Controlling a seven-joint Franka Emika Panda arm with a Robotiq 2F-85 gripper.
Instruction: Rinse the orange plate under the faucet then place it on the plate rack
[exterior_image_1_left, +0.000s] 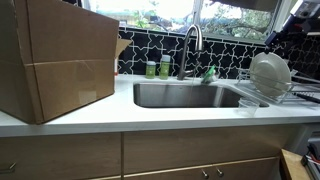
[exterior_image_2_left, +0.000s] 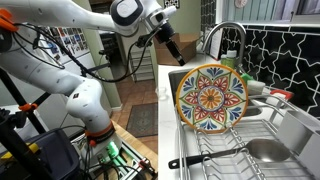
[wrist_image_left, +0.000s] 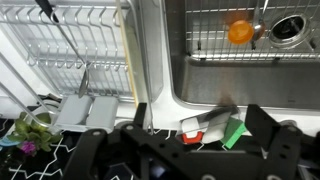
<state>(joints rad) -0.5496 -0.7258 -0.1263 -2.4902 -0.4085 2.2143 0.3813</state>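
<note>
Sink (exterior_image_1_left: 185, 95) without plate; plate (exterior_image_2_left: 210, 97) already upright in rack (exterior_image_2_left: 232, 138).
The rack's wires hold the plate on edge beside the sink, patterned face out, which I judge lets water run off it. The faucet (exterior_image_1_left: 192, 42) arches over the basin, apart from the plate. My gripper (exterior_image_2_left: 187, 52) hangs above the sink's edge by the rack, jaws spread wide with nothing between them, clear of the plate.
</note>
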